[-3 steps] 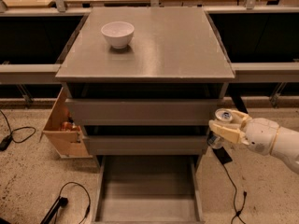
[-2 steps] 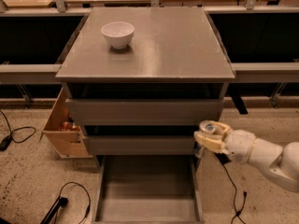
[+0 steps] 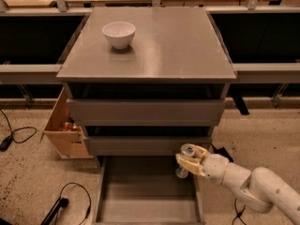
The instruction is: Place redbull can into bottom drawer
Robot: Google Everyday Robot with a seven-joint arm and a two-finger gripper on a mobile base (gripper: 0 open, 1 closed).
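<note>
The redbull can (image 3: 185, 162) is a slim silver can with a shiny top, held upright in my gripper (image 3: 191, 160). My white arm reaches in from the lower right. The gripper is shut on the can and holds it over the right rear part of the bottom drawer (image 3: 140, 193), just in front of the middle drawer's face. The bottom drawer is pulled open, a wide grey tray with a plain interior, and nothing lies in it. The can's lower end hangs just above the drawer's floor near its right wall.
A white bowl (image 3: 119, 33) stands on the cabinet top (image 3: 154, 46). Two closed grey drawers (image 3: 145, 112) sit above the open one. A tan wooden box (image 3: 63, 125) stands at the cabinet's left. Black cables (image 3: 70, 196) lie on the floor at left.
My gripper has carried the can leftward and down, from beside the cabinet's right edge to over the open bottom drawer.
</note>
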